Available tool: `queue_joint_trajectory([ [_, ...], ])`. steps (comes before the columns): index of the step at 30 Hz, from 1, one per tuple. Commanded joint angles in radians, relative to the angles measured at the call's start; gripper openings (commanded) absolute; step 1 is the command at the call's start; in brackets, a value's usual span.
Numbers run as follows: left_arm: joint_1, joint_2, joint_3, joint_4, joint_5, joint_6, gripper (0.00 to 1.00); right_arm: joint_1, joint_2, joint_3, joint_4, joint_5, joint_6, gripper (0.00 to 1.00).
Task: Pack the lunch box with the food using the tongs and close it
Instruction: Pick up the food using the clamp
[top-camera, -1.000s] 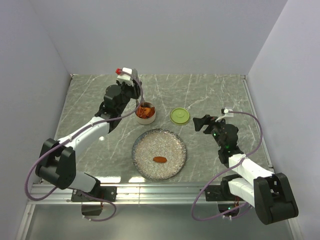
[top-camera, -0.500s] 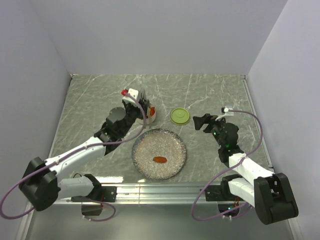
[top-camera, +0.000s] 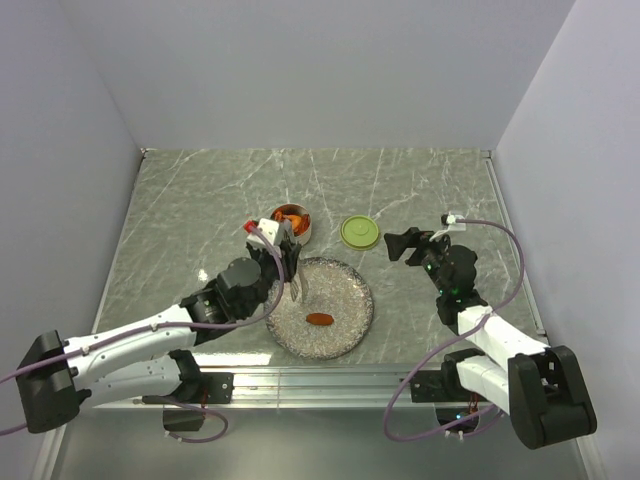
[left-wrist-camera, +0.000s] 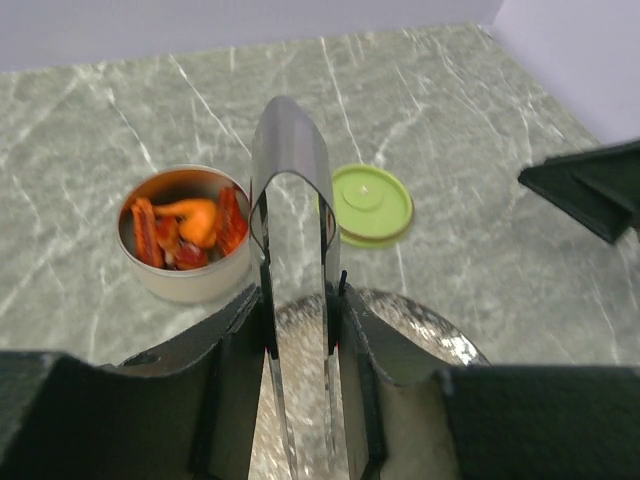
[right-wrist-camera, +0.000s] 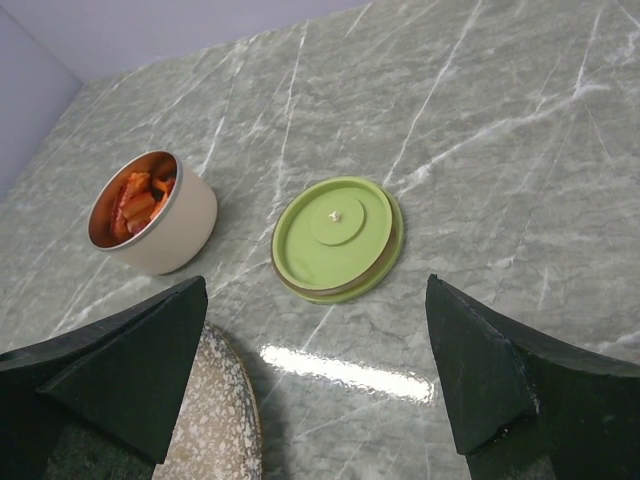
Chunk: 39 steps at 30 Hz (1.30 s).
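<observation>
Two left fingers (left-wrist-camera: 232, 340) clamp tongs (left-wrist-camera: 292, 180) above plate (top-camera: 345, 285), food piece (top-camera: 319, 319) near tips; right fingers (right-wrist-camera: 120, 350) splayed.

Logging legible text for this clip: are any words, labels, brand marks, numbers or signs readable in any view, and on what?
None readable in any view.
The lunch box, green lid, tongs and speckled plate show no markings.
The red and white part on the left wrist is too small to show any lettering.
</observation>
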Motion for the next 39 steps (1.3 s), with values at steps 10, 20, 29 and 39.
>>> queue_joint_trajectory([
  [10, -0.249, -0.136, -0.083, -0.057, -0.212, -0.096, 0.38, 0.009, -0.104, 0.02, -0.009, -0.02, -0.005, 0.97],
  [20, -0.334, -0.153, -0.145, 0.091, -0.177, 0.044, 0.4, 0.012, -0.155, -0.023, -0.012, -0.026, 0.004, 0.97],
  [29, -0.352, -0.298, -0.237, 0.239, 0.091, 0.223, 0.41, 0.012, -0.164, -0.032, -0.016, -0.028, 0.007, 0.97],
  [39, -0.344, -0.279, -0.212, 0.242, 0.28, 0.335, 0.41, 0.012, -0.149, -0.023, -0.021, -0.017, 0.004, 0.97],
])
